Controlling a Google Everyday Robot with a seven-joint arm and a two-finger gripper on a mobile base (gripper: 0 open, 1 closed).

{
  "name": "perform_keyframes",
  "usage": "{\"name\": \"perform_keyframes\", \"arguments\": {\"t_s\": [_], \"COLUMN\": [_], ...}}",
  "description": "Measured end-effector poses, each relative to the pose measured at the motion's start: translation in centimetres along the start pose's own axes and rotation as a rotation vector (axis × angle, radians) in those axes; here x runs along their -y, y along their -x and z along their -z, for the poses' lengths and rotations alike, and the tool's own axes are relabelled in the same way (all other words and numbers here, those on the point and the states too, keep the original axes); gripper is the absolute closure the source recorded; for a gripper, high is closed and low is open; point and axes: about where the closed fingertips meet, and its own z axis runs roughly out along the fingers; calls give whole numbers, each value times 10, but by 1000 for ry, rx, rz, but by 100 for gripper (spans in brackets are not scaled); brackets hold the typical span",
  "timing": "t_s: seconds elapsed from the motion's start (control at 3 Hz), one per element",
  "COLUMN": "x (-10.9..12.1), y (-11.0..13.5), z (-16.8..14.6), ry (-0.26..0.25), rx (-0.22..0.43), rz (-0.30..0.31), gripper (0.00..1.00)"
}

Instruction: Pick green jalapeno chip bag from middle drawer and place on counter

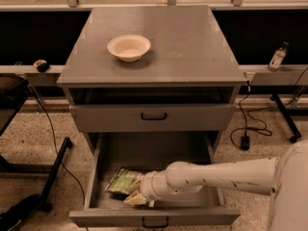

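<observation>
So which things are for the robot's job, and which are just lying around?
For the job: green jalapeno chip bag, middle drawer, counter, gripper in the drawer by the bag.
Just lying about: white bowl on the counter, bottle far right.

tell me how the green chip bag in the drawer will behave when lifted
The green chip bag looks crinkled and thin, so it will probably flex and sag rather than hold shape. It lies flat on the middle drawer floor, so it is likely light and may slide if nudged. The claw sits at its right edge.
</observation>
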Motion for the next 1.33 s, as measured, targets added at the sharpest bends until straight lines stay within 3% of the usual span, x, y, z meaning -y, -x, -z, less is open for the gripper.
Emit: {"name": "perform_keyframes", "arguments": {"t_s": [0.33,0.67,1.0,1.33], "x": [0,4,11,12], "y": [0,1,2,2], "z": [0,-2,-2,-2], "ry": [0,-12,-35,-36], "rx": [0,-2,-1,0], "rz": [0,7,12,11], "gripper": [21,78,78,67]}}
